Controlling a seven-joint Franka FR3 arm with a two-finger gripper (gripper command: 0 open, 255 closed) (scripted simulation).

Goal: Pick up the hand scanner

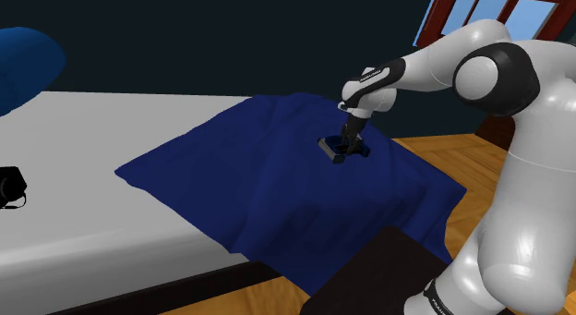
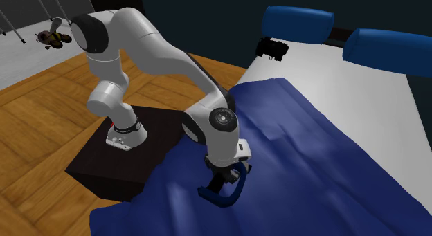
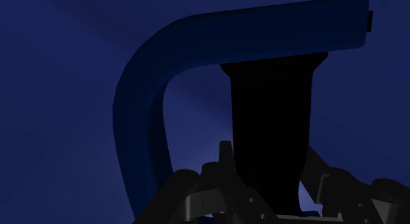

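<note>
Jaws of the gripper [image 3: 269, 193] were closed about the black handle of the hand scanner [image 3: 269, 124], one finger on each side of it and no gap visible in the wrist view, so I judged the grasp made. A dark blue bow [image 3: 141, 104] curved from the scanner's head round beside that handle. The scanner hung under the hand, low over the dark blue blanket [image 1: 258, 179], with a dark shadow under it. Whether it had left the cloth or was touching it, I could not tell. This was near the edge of the bed [image 1: 92, 165] that faced the stand [image 2: 104, 169], well apart from the blue pillows [image 2: 298, 23] at the bed's far end. By my reading, reaching and gripping were done and a clear lift off the blanket was left.
</note>
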